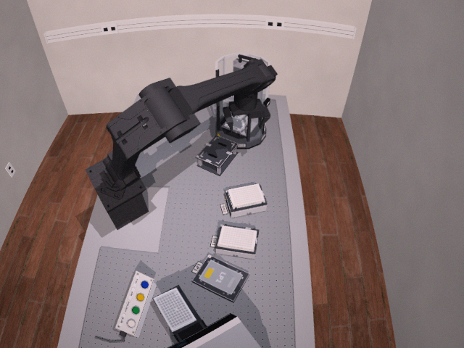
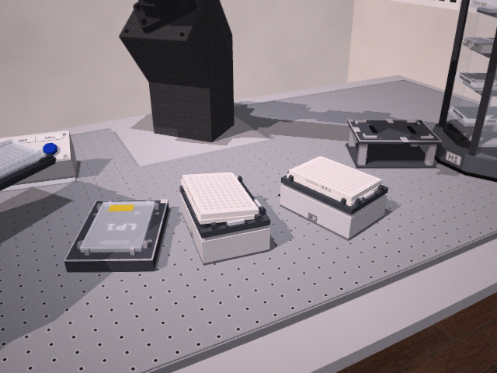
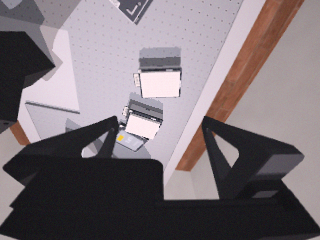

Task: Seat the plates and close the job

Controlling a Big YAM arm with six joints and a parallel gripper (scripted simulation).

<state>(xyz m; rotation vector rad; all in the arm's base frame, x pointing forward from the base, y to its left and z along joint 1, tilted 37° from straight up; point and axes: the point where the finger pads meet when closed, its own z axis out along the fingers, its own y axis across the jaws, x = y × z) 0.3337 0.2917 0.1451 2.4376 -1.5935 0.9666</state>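
- The lid park LP1 (image 1: pixel 220 277) lies on the worktop (image 1: pixel 277 239), with a lid (image 2: pixel 118 229) in it.
- Beyond LP1, toward the plate hotel H1 (image 1: pixel 258 139), stand two shakers in a row, the near one (image 1: pixel 236 240) carrying a tilted plate (image 2: pixel 218 196), the far one (image 1: pixel 245 199) a plate (image 2: pixel 335 178).
- The recovery nest N6 (image 1: pixel 217 154) stands between the far shaker and H1.
- The operator panel PANEL (image 1: pixel 134 303) lies left of LP1 in the top view, with the sealer's plate (image 1: pixel 174 309) between them.

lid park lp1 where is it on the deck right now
In the top view, lid park LP1 sits toward the lower end of the deck, between the nearer white-plate shaker and the sealer's plate.
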